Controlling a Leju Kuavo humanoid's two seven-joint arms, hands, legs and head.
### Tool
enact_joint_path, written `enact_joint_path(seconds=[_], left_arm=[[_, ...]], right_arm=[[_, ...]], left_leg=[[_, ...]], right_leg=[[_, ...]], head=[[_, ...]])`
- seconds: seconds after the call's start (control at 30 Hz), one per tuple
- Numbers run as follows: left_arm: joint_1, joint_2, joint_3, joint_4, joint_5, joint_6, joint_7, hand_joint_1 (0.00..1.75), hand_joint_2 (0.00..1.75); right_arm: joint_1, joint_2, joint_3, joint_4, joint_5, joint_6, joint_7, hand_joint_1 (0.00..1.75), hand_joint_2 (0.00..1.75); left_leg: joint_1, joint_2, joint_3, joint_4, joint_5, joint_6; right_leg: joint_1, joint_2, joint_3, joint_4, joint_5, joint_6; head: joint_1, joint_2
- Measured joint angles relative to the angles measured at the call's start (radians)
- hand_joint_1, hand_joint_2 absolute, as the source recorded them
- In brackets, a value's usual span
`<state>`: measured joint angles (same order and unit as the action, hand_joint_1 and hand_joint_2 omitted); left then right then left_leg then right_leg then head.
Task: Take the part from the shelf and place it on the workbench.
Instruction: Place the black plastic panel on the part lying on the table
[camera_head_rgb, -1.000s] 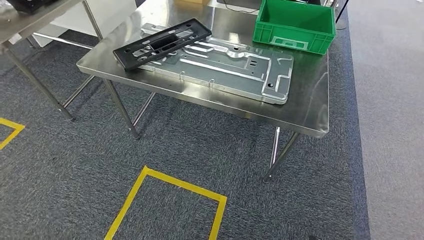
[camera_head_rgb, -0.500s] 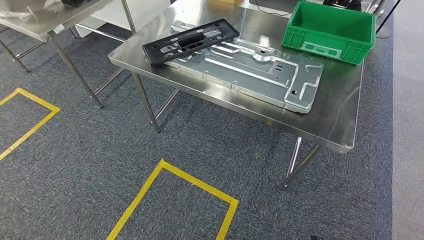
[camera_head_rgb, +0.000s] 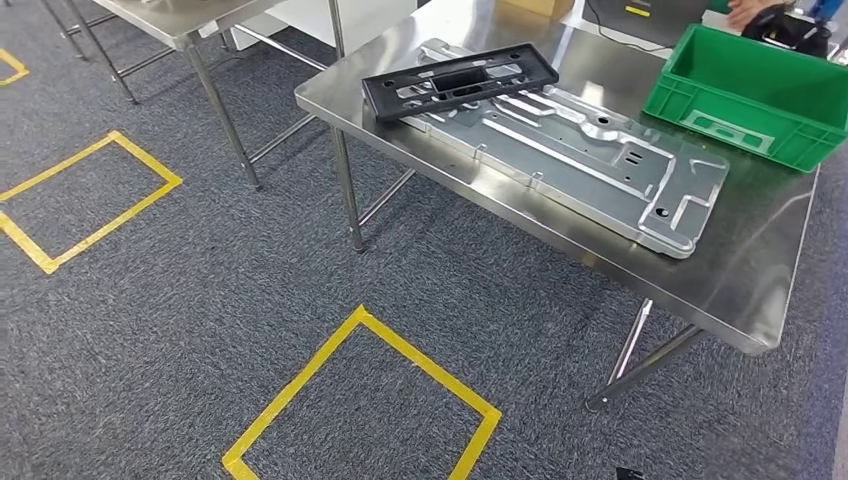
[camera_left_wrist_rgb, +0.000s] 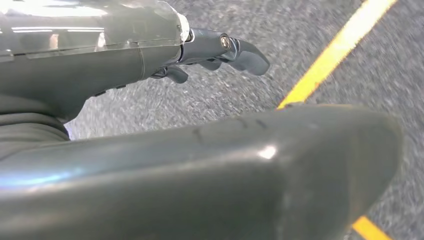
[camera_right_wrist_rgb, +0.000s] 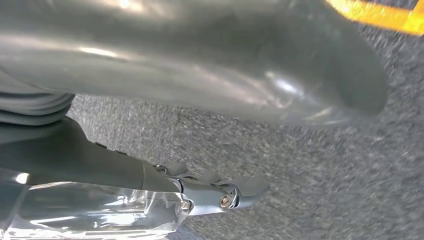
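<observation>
Ahead, the head view shows the long black plastic frame part (camera_head_rgb: 460, 80) lying across a stamped sheet-metal panel (camera_head_rgb: 590, 150) on the steel workbench (camera_head_rgb: 760, 270), up and to the right. At the wrists, left hand (camera_left_wrist_rgb: 220, 47) and right hand (camera_right_wrist_rgb: 215, 192) hang over carpet, holding nothing, fingers loosely apart; neither looks nearer.

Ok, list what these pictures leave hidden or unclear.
- Green bin: head view, right end cut off by the right edge.
- Person's hand: head view, mostly cropped at the top edge.
- Left hand: wrist view, thumb hides most fingers.
- Right hand: wrist view, the same; carpet blurred.
</observation>
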<state>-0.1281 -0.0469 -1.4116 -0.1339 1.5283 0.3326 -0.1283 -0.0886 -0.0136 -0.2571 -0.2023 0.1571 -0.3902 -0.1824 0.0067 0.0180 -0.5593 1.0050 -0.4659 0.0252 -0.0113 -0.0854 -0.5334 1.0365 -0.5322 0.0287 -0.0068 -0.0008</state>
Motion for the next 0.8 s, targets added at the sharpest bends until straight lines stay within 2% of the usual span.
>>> enact_joint_path(seconds=[0.07, 0.1, 0.13, 0.17, 0.2, 0.23, 0.3, 0.33, 0.37, 0.43, 0.47, 0.5, 0.53, 0.57, 0.6, 0.63, 0.67, 0.7, 0.73, 0.8], left_arm=[[-0.003, 0.0, -0.001, 0.0, 0.0, 0.0, 0.0, 0.0, 0.0], [-0.003, 0.0, -0.001, 0.0, 0.0, 0.0, 0.0, 0.0, 0.0], [-0.002, -0.001, -0.002, 0.0, -0.001, 0.0, 0.001, 0.0, 0.0], [-0.001, -0.001, -0.003, 0.0, -0.001, 0.0, 0.001, 0.0, 0.0], [0.0, -0.001, -0.004, 0.0, -0.001, 0.0, 0.001, 0.0, 0.0], [0.001, -0.001, -0.004, 0.0, -0.002, 0.0, 0.002, 0.0, 0.0], [-0.001, -0.001, -0.004, 0.0, -0.002, 0.0, 0.002, 0.0, 0.0], [-0.003, -0.001, -0.004, 0.0, -0.002, 0.0, 0.003, 0.0, 0.0], [-0.003, -0.001, -0.004, 0.0, -0.002, -0.001, 0.003, 0.0, 0.0], [-0.001, -0.001, -0.004, 0.0, -0.001, -0.001, 0.003, 0.0, 0.0], [0.001, -0.001, -0.004, 0.0, 0.0, -0.001, 0.003, 0.0, 0.0], [0.001, -0.001, -0.004, 0.0, 0.0, -0.001, 0.003, 0.0, 0.0], [0.0, -0.001, -0.004, 0.0, 0.0, -0.001, 0.002, 0.0, 0.0], [-0.002, 0.0, -0.004, 0.0, 0.0, -0.001, 0.002, 0.0, 0.0], [-0.004, 0.0, -0.004, 0.0, 0.001, -0.001, 0.002, 0.0, 0.0], [-0.005, 0.0, -0.004, 0.0, 0.001, -0.001, 0.002, 0.0, 0.0], [-0.003, 0.0, -0.004, 0.0, 0.001, -0.001, 0.002, 0.0, 0.0], [-0.001, 0.0, -0.004, 0.0, 0.002, -0.001, 0.002, 0.0, 0.0], [0.0, 0.0, -0.004, 0.0, 0.002, -0.001, 0.003, 0.0, 0.0], [-0.001, 0.0, -0.004, 0.0, 0.003, 0.0, 0.003, 0.0, 0.0]], right_arm=[[0.002, 0.0, 0.0, 0.0, 0.001, 0.0, 0.001, 0.0, 0.0], [0.004, 0.0, 0.0, 0.0, 0.001, 0.0, 0.001, 0.0, 0.0], [0.006, 0.0, 0.0, 0.0, 0.0, 0.0, 0.001, 0.0, 0.0], [0.008, 0.001, 0.0, 0.001, 0.0, 0.0, 0.001, 0.0, 0.0], [0.009, 0.001, 0.0, 0.001, 0.0, 0.0, 0.001, 0.0, 0.0], [0.009, 0.001, 0.0, 0.001, 0.0, 0.0, 0.0, 0.0, 0.0], [0.01, 0.001, 0.0, 0.002, 0.001, 0.0, -0.001, 0.0, 0.0], [0.011, 0.001, 0.0, 0.002, 0.002, 0.0, -0.001, 0.0, 0.0], [0.012, 0.001, 0.0, 0.002, 0.004, 0.0, -0.001, 0.0, 0.0], [0.011, 0.001, 0.0, 0.003, 0.008, 0.0, -0.001, 0.0, 0.0], [0.009, 0.002, 0.0, 0.002, 0.01, 0.0, -0.001, 0.0, 0.0], [0.009, 0.003, 0.0, 0.002, 0.012, 0.0, -0.001, 0.0, 0.0], [0.009, 0.004, 0.0, 0.003, 0.013, 0.0, -0.001, 0.0, 0.0], [0.009, 0.004, 0.0, 0.003, 0.014, 0.0, 0.0, 0.0, 0.0], [0.01, 0.004, 0.0, 0.003, 0.015, 0.001, 0.001, 0.0, 0.0], [0.01, 0.004, 0.0, 0.003, 0.016, 0.001, 0.002, 0.0, 0.0], [0.01, 0.004, 0.0, 0.003, 0.017, 0.001, 0.003, 0.0, 0.0], [0.009, 0.004, 0.0, 0.003, 0.018, 0.002, 0.005, 0.0, 0.0], [0.007, 0.005, 0.0, 0.003, 0.02, 0.003, 0.008, 0.0, 0.0], [0.005, 0.006, 0.0, 0.003, 0.023, 0.007, 0.013, 0.0, 0.0]], left_leg=[[0.002, -0.02, -0.002, -0.003, 0.006, 0.008], [0.002, -0.032, -0.004, -0.003, 0.007, 0.01], [0.002, -0.045, -0.006, -0.002, 0.008, 0.011], [0.002, -0.058, -0.006, -0.001, 0.008, 0.011], [0.002, -0.072, -0.006, 0.0, 0.008, 0.01], [0.002, -0.085, -0.005, 0.001, 0.008, 0.009], [0.002, -0.11, -0.007, 0.005, 0.008, 0.002], [0.002, -0.122, -0.011, 0.007, 0.01, -0.004], [0.003, -0.134, -0.017, 0.007, 0.013, -0.01], [0.006, -0.157, -0.025, 0.004, 0.019, -0.026], [0.005, -0.15, -0.029, 0.007, 0.017, -0.032], [0.003, -0.13, -0.038, 0.026, 0.004, -0.036], [0.001, -0.099, -0.057, 0.064, -0.019, -0.039], [0.0, -0.065, -0.084, 0.124, -0.052, -0.039], [0.001, -0.044, -0.118, 0.195, -0.085, -0.041], [0.002, -0.033, -0.146, 0.256, -0.108, -0.042], [0.004, -0.028, -0.16, 0.289, -0.114, -0.043], [0.005, -0.024, -0.153, 0.281, -0.101, -0.044], [0.005, -0.017, -0.125, 0.234, -0.073, -0.043], [0.001, 0.021, -0.043, 0.091, -0.021, -0.037]], right_leg=[[-0.004, 0.057, -0.047, 0.106, -0.064, 0.007], [-0.004, 0.072, -0.08, 0.174, -0.095, 0.009], [-0.005, 0.079, -0.107, 0.228, -0.112, 0.01], [-0.005, 0.081, -0.12, 0.25, -0.108, 0.011], [-0.006, 0.083, -0.114, 0.232, -0.085, 0.01], [-0.007, 0.09, -0.09, 0.178, -0.047, 0.008], [-0.013, 0.14, -0.032, 0.042, 0.016, 0.003], [-0.014, 0.163, -0.014, -0.001, 0.03, 0.0], [-0.014, 0.178, -0.008, -0.021, 0.032, -0.002], [-0.013, 0.162, -0.007, -0.027, 0.035, -0.011], [-0.014, 0.148, -0.004, -0.033, 0.039, -0.018], [-0.015, 0.133, -0.001, -0.039, 0.042, -0.026], [-0.016, 0.117, 0.002, -0.045, 0.044, -0.034], [-0.012, 0.101, 0.004, -0.046, 0.044, -0.039], [-0.01, 0.084, 0.004, -0.046, 0.043, -0.043], [-0.007, 0.067, 0.003, -0.045, 0.041, -0.044], [-0.005, 0.051, 0.003, -0.044, 0.04, -0.045], [-0.005, 0.037, 0.004, -0.043, 0.039, -0.044], [-0.005, 0.024, 0.005, -0.041, 0.037, -0.042], [-0.001, 0.002, 0.009, -0.037, 0.031, -0.035]], head=[[0.003, 0.0], [0.003, 0.0], [0.003, 0.0], [0.003, 0.0], [0.003, 0.0], [0.003, 0.0], [0.003, 0.0], [0.003, 0.0], [0.002, 0.0], [0.002, 0.0], [0.002, 0.0], [0.0, 0.0], [-0.002, 0.0], [-0.004, 0.0], [-0.006, 0.0], [-0.006, 0.0], [-0.006, 0.0], [-0.006, 0.0], [-0.006, 0.0], [-0.006, 0.0]])
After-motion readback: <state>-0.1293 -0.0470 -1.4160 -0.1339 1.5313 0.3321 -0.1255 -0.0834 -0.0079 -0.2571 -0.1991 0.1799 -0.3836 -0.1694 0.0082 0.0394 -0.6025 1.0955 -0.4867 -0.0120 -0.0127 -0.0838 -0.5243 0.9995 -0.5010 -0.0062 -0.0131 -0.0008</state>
